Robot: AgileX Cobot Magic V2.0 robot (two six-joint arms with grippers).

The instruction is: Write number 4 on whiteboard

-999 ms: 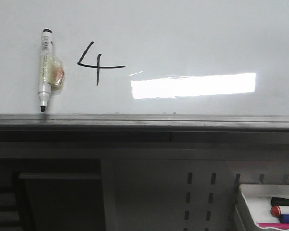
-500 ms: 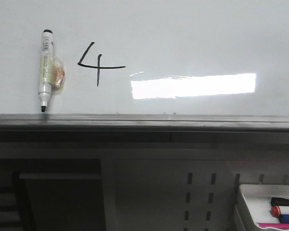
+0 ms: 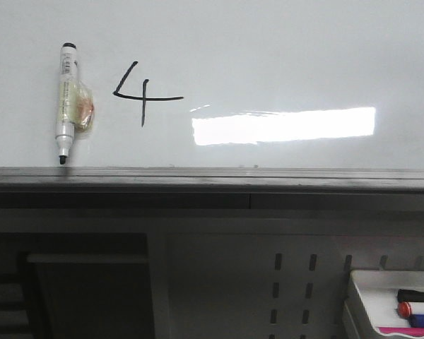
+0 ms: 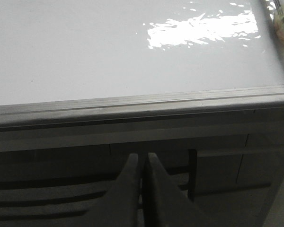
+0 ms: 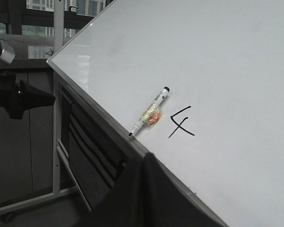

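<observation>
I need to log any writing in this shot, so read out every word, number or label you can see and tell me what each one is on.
"4": hand-drawn in black marker strokes on the whiteboard.
White marker pen stuck to the board: dark print on its barrel near the cap, too small to read.
Markers in the tray at lower right: no legible text.
Nothing else readable.

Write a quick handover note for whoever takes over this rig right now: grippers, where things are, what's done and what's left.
Left gripper: shut, empty, held below the grey ledge.
Right gripper: fingers together, holding nothing, back from the board.
The number 4 is drawn on the whiteboard, strokes complete.
The white marker pen sits on the board left of the 4, uncapped, tip down at the ledge.
A tray of spare markers is at lower right.
Done: writing. Left: probably nothing beyond capping the pen.
</observation>
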